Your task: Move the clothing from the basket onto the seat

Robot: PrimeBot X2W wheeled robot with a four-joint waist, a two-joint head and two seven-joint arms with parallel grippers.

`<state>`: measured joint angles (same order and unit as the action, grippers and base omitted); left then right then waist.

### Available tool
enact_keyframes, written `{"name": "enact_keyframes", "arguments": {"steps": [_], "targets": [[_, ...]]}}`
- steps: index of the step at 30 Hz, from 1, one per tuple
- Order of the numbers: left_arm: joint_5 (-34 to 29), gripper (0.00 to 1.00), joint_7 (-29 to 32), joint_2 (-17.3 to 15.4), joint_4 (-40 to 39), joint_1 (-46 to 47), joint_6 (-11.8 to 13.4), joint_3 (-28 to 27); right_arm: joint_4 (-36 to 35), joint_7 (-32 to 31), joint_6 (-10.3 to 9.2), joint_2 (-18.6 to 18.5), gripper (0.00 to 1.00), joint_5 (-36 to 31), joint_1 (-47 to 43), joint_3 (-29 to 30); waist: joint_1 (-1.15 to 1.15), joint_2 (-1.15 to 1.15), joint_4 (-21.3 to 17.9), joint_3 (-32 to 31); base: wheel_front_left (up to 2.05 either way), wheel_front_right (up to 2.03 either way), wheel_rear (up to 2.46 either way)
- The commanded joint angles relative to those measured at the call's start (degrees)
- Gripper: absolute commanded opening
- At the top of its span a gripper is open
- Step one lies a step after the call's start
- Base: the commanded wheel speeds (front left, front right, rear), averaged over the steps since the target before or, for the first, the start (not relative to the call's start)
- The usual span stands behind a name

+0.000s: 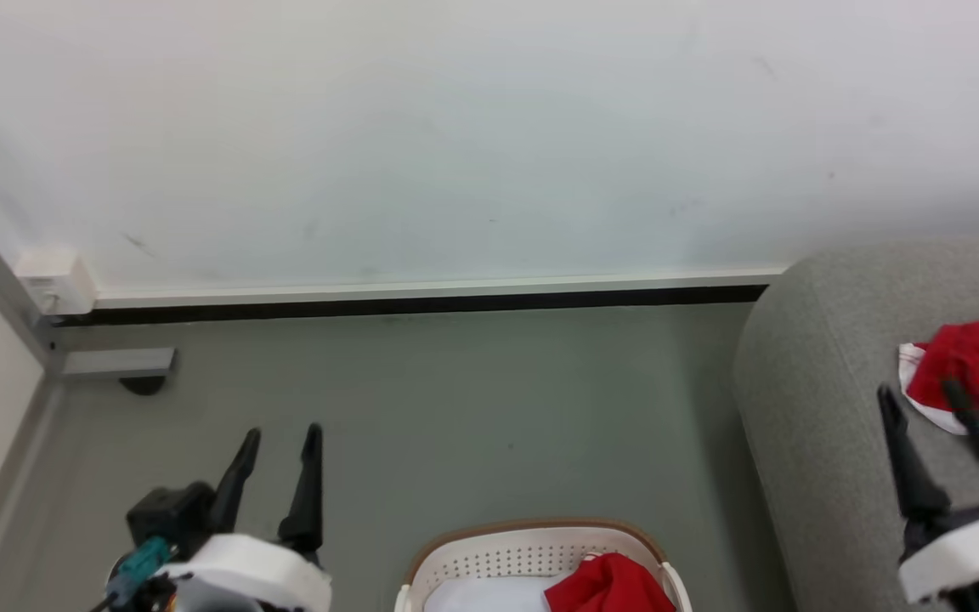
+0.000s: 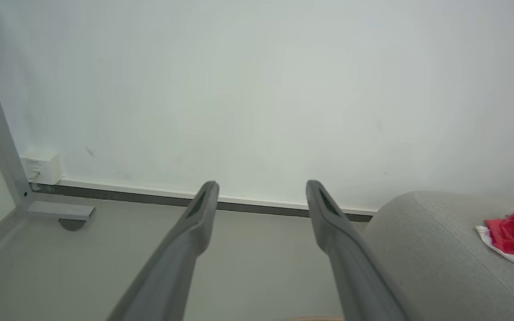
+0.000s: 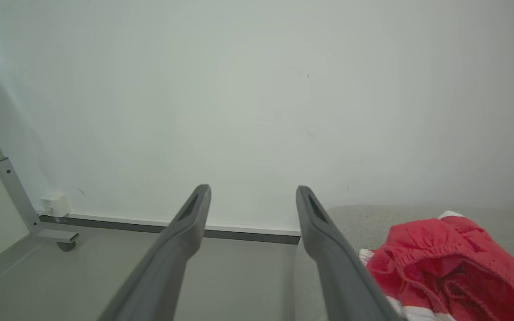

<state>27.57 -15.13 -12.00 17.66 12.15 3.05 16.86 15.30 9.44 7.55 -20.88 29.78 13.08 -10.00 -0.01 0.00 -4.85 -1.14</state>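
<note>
Currently, one item is done and one is left. The first red garment (image 1: 978,365) lies crumpled on the seat (image 1: 812,408), white trim showing at its near edge. The second red garment (image 1: 608,586) sits in the right half of the basket (image 1: 532,525), heaped up beside the bare white bottom that shows in the left half.

Left gripper (image 1: 282,433): jaws spread wide, empty, hanging over bare floor (image 1: 498,408) to the left of the basket. Right gripper (image 1: 919,391): jaws also wide, empty, over the seat just beside the first garment and not touching it.

Judgement: the step in hand is fetching the second garment. The right gripper looks the better choice, since the red heap is on that side of the basket and the seat is on the same side.

Notes for doing it well:
- Come down on the crown of the red heap, jaws wide.
- Close on a thick fold, not on the white trim; a thin edge may slip.
- Lift straight until the fabric hangs clear of the tan rim, or the basket may drag.
- Release it beside the first garment, well in from the rounded seat edge.
</note>
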Motion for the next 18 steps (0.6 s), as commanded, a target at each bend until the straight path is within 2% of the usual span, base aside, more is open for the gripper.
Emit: {"name": "enact_keyframes", "arguments": {"steps": [1, 6, 12, 18], "targets": [[-1.3, 1.00, 0.0, 0.4, -0.3, -2.0, 0.0, -1.6, -0.5, 1.3, -0.12, 1.4, 1.00, -1.1, -2.7, 1.0, 0.01, 0.00, 1.0, -0.4, 0.00, 0.00, 0.00], [-4.6, 1.00, 0.0, 2.4, -1.0, -6.3, -0.3, -7.2, 0.1, 4.3, -0.12, 5.2, 1.00, -3.6, -7.8, 3.1, 0.01, 0.00, 2.0, -0.7, 0.00, 0.00, 0.00], [-11.9, 1.00, 0.0, 4.4, -2.3, -9.8, -0.7, -10.7, 0.5, 5.7, -0.12, 8.1, 1.00, -6.4, -10.2, 3.4, 0.01, 0.00, 2.0, -0.7, 0.00, 0.00, 0.00], [-15.5, 1.00, 0.0, 6.7, -2.1, -10.9, -2.2, -13.6, -1.3, 5.7, -0.12, 10.4, 1.00, -10.3, -11.3, 4.1, 0.01, 0.00, 1.8, -0.4, 0.00, 0.00, 0.00]]}}
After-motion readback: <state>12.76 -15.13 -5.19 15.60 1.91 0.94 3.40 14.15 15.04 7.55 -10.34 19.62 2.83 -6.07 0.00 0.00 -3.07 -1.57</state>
